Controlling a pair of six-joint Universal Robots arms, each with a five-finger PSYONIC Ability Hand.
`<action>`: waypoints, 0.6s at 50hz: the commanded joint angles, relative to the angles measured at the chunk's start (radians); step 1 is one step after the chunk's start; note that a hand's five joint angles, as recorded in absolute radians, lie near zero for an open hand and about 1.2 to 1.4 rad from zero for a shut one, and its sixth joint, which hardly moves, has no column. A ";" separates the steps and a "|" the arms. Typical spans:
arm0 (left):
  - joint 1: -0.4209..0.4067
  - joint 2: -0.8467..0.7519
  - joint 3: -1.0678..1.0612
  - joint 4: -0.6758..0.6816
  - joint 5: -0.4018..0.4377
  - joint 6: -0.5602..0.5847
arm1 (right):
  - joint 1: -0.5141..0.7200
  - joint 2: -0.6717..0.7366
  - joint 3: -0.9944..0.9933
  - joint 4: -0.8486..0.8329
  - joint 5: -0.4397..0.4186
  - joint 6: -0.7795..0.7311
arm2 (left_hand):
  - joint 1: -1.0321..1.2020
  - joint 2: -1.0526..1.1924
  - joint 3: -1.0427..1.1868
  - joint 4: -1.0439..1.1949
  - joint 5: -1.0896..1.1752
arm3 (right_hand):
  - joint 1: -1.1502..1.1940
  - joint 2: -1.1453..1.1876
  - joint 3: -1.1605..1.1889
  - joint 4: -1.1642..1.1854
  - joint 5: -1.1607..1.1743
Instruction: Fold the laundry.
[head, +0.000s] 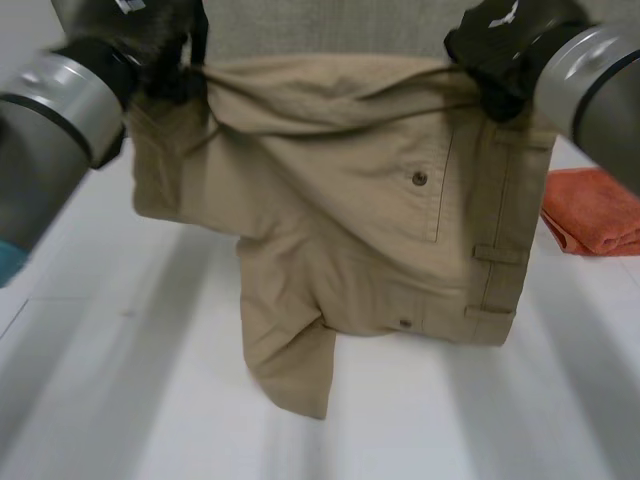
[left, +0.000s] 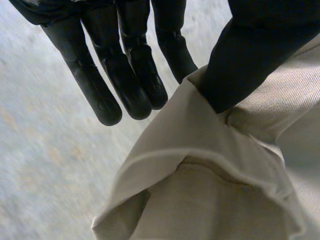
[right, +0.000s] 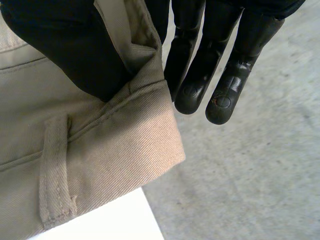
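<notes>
Khaki trousers (head: 370, 230) hang folded over above the white table (head: 120, 400), their lowest part clear of it. My left hand (head: 160, 50) grips the upper edge at one end, and my right hand (head: 500, 50) grips the waistband at the other end. In the left wrist view the thumb (left: 245, 60) pinches the cloth (left: 200, 190) against straight fingers (left: 127, 75). In the right wrist view the thumb (right: 65, 45) presses the waistband (right: 100, 165) against the fingers (right: 200, 75), close to a belt loop (right: 52, 170). A buttoned back pocket (head: 419, 178) faces the head camera.
An orange cloth (head: 595, 210) lies folded on the table at the right, just beyond the trousers. Bare white tabletop lies in front of and to the left of the hanging trousers. Grey floor (right: 260, 175) shows past the table's edge.
</notes>
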 joint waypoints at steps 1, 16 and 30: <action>-0.005 -0.278 0.211 0.121 -0.011 0.026 | 0.004 0.216 -0.127 -0.215 -0.001 0.067 | 0.241 0.200 0.207 0.199 0.255 | 0.431 0.228 0.218 0.209 0.237; -0.006 -0.324 0.483 0.533 -0.050 0.019 | 0.013 0.273 -0.288 -0.861 0.045 0.155 | 0.241 0.200 0.207 0.199 0.255 | 0.431 0.228 0.218 0.209 0.237; 0.031 -0.159 -0.078 0.526 0.004 -0.043 | 0.047 0.214 0.063 -0.605 -0.053 0.155 | 0.241 0.200 0.207 0.199 0.255 | 0.431 0.228 0.218 0.209 0.237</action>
